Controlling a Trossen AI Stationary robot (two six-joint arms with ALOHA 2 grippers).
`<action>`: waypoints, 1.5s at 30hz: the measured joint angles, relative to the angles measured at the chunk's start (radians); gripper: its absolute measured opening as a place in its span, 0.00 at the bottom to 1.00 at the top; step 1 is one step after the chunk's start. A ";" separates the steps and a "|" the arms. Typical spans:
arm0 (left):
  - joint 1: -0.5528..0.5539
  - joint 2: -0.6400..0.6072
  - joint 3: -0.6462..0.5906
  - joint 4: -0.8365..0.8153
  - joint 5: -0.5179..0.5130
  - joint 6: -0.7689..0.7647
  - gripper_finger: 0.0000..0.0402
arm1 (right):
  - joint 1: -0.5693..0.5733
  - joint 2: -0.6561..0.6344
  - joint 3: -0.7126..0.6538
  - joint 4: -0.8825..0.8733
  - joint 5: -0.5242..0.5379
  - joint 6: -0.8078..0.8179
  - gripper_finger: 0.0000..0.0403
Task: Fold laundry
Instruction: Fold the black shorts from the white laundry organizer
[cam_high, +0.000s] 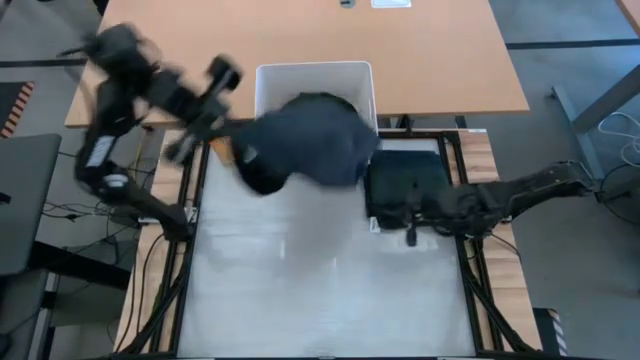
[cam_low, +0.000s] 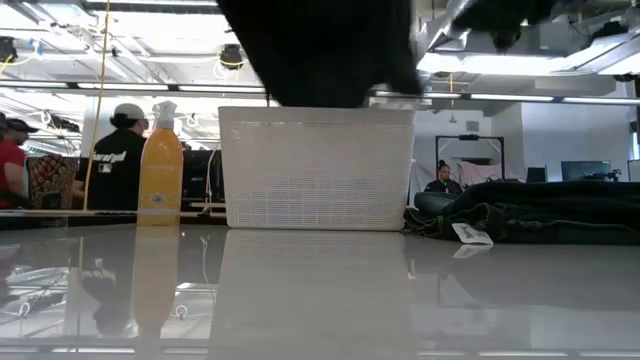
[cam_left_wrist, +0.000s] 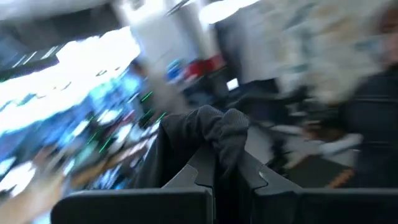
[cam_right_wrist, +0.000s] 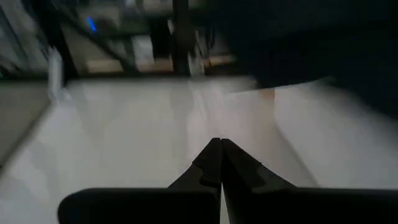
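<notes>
A dark charcoal garment (cam_high: 305, 140) hangs in the air over the white bin (cam_high: 310, 68); in the low view its lower part (cam_low: 320, 50) shows above the bin's rim (cam_low: 315, 112). My left gripper (cam_high: 215, 125) is at the garment's left end, shut on it, also seen in the left wrist view (cam_left_wrist: 216, 152). A black folded garment (cam_high: 405, 180) lies flat on the table's right side, with a white tag (cam_low: 470, 234) at its near edge. My right gripper (cam_high: 410, 238) hovers shut just in front of it, touching nothing (cam_right_wrist: 221, 146). My left gripper pinches a bunched fold of the charcoal garment (cam_left_wrist: 217, 127) between its two fingers; the cloth bulges out past the fingertips (cam_left_wrist: 202, 165). Several layers seem gathered there. The garment is lifted clear of the table and hangs slack toward the bin.
A yellow spray bottle (cam_low: 160, 170) stands left of the bin. The white tabletop (cam_high: 320, 290) lies bare in front of the bin. A wooden table (cam_high: 300, 30) sits behind. People (cam_low: 120, 155) are in the room beyond.
</notes>
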 joint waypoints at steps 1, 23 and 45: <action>-0.047 -0.021 0.001 -0.031 -0.003 0.029 0.00 | 0.009 -0.025 0.000 0.022 -0.005 -0.014 0.07; -0.450 -0.100 -1.104 -0.002 -0.699 -0.187 0.00 | 0.299 0.295 0.001 0.245 -0.131 0.088 0.07; -0.449 -0.069 -1.690 1.324 -0.727 -0.324 0.00 | 0.214 0.894 0.202 0.728 -0.024 0.018 0.29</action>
